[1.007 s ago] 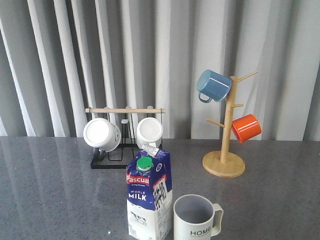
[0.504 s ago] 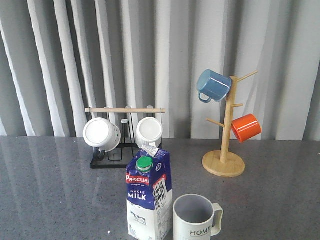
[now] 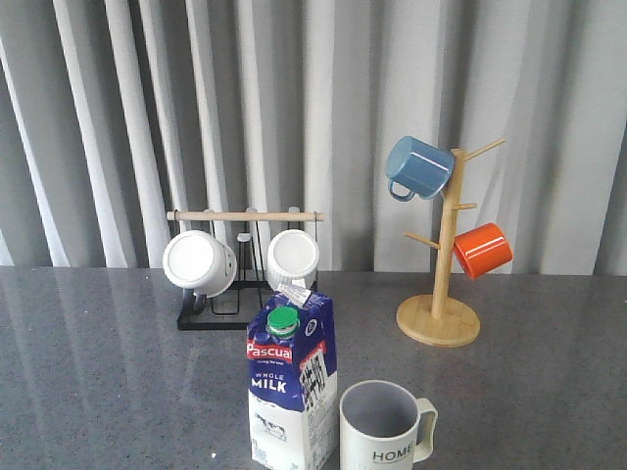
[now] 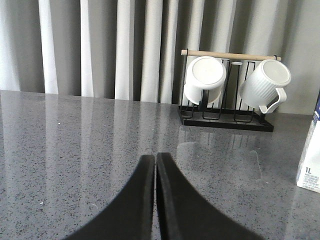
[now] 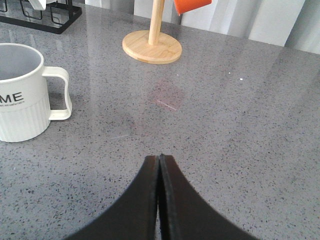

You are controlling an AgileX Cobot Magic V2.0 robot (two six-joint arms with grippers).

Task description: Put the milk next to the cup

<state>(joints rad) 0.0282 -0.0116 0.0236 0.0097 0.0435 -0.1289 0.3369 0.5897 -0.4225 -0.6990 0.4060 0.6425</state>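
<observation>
Both claws are pressed fully closed with nothing between the fingers. The left gripper (image 4: 155, 165) hangs low over bare grey table (image 4: 75, 140), and the right gripper (image 5: 159, 165) does the same on its side. Neither one is touching anything.

Out from the right claw, the cup (image 5: 22, 92) stands upright on the table, handle pointing right, with the wooden mug tree (image 5: 152, 45) well behind. From the left claw I can only catch a sliver of the milk (image 4: 312, 160) at the frame edge, so hard to say much from there.

Front camera sorts it out: the milk (image 3: 291, 387) stands upright just left of the cup (image 3: 384, 426), possibly touching it. Behind them sit the black rack (image 3: 245, 284) with two white mugs, and the tree holding a blue mug (image 3: 418, 168) and an orange mug (image 3: 482, 250).
</observation>
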